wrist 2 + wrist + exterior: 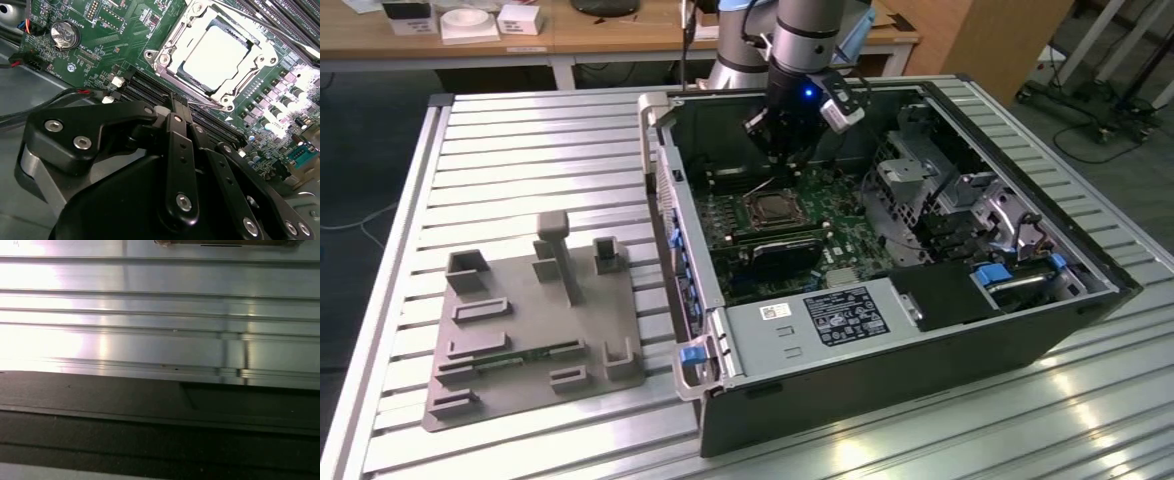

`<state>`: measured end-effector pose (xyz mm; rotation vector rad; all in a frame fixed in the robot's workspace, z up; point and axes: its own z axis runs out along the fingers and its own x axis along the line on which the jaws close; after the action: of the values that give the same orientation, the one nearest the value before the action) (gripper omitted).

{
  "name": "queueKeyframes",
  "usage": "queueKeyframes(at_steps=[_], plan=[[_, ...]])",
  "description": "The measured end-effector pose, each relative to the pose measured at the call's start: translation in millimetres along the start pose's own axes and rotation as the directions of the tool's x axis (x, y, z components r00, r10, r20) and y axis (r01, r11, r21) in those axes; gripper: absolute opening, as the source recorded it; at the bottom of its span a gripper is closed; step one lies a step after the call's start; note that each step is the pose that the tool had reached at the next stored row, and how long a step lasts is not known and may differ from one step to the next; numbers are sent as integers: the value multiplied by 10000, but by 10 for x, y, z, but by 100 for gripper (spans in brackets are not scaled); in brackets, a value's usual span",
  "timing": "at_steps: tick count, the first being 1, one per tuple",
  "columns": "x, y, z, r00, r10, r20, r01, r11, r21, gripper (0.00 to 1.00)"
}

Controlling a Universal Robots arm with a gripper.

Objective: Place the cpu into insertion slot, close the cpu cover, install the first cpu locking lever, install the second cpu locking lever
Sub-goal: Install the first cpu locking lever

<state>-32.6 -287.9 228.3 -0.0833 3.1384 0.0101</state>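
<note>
The cpu (215, 56) lies flat in the insertion slot (774, 208) on the green board inside the open computer case. The silver cpu cover (167, 56) is folded down around it, and the chip's metal top shows through the window. A thin wire locking lever (207, 104) runs along the socket edge nearest my gripper. My gripper (180, 100) hangs just above the board beside that edge, fingers together, with nothing visible between them. In the exterior view the gripper (783, 155) sits just behind the socket.
The case walls (670, 215) ring the board, with a drive cage (927, 175) on the exterior view's right and a labelled metal box (841, 315) in front. Memory slots (145, 87) and a coin battery (66, 34) lie near the socket. A grey fixture plate (534, 320) rests on the slatted table (160, 340).
</note>
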Motion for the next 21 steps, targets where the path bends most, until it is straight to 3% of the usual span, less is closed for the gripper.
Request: queueKeyframes(at_steps=[10,15,21], plan=[[0,0,6,10000,35,-4,-35,10000,61,10],[0,-1,21,9991,427,-1,-426,9991,85,10],[11,-16,30,9995,305,0,-305,9995,83,10]])
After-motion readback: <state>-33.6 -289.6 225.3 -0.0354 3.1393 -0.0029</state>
